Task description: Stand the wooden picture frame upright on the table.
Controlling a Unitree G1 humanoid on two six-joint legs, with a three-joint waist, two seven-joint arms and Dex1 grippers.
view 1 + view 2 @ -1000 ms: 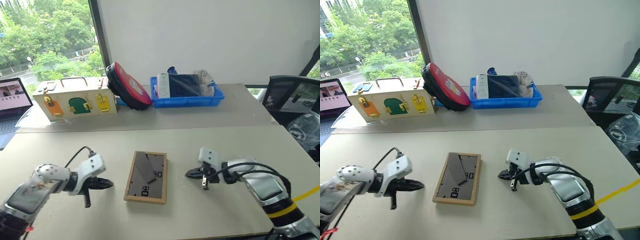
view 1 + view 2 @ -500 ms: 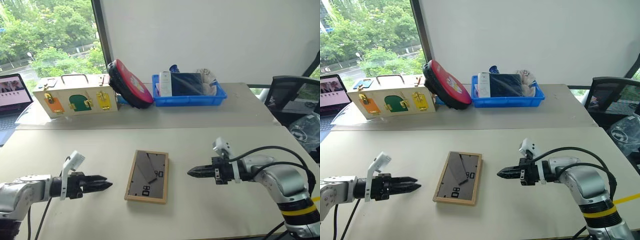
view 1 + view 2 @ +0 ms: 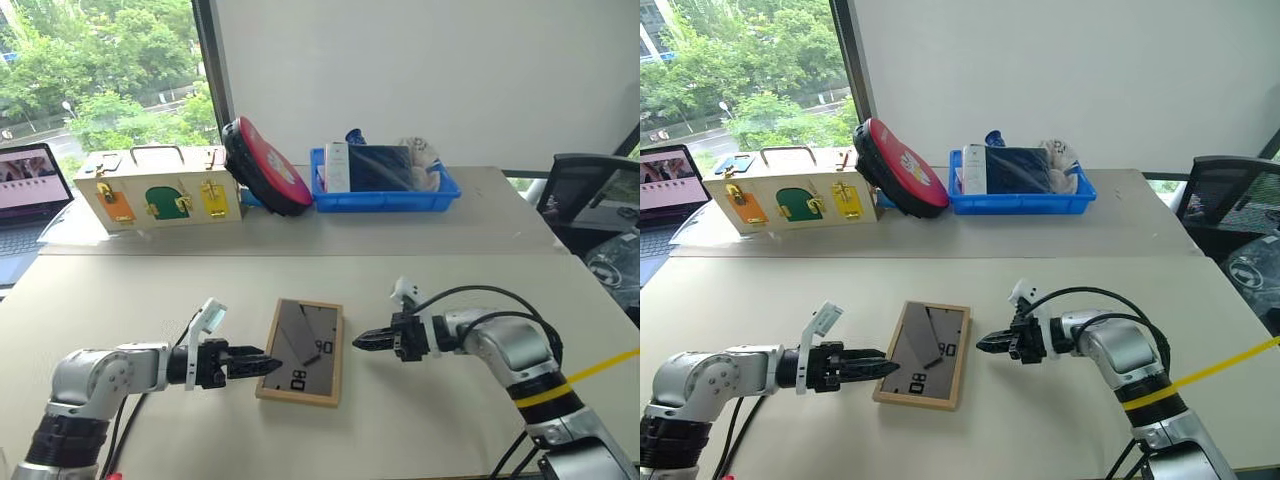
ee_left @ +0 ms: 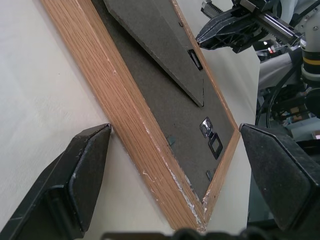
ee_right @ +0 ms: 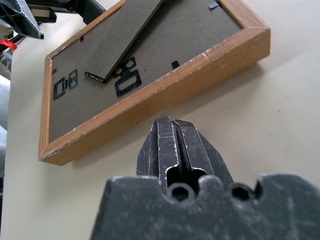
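A: Where's the wooden picture frame [image 3: 301, 352]?

B: Flat on the worktop [image 3: 140, 300], dark back up, stand flap [image 4: 155, 45] lying folded against it; near the front edge, between the two arms.

A: And the fingers?

B: The left gripper [image 3: 872, 367] has its fingers spread wide, tips at the frame's left long side (from its wrist view they straddle one end of the frame); the right gripper [image 3: 362, 340] has its fingers pressed together, tip just beside the right long side, holding nothing.

A: Progress?

B: Barely begun, I'd judge; nothing gripped, flap unopened; the lifting, propping and standing are all left.
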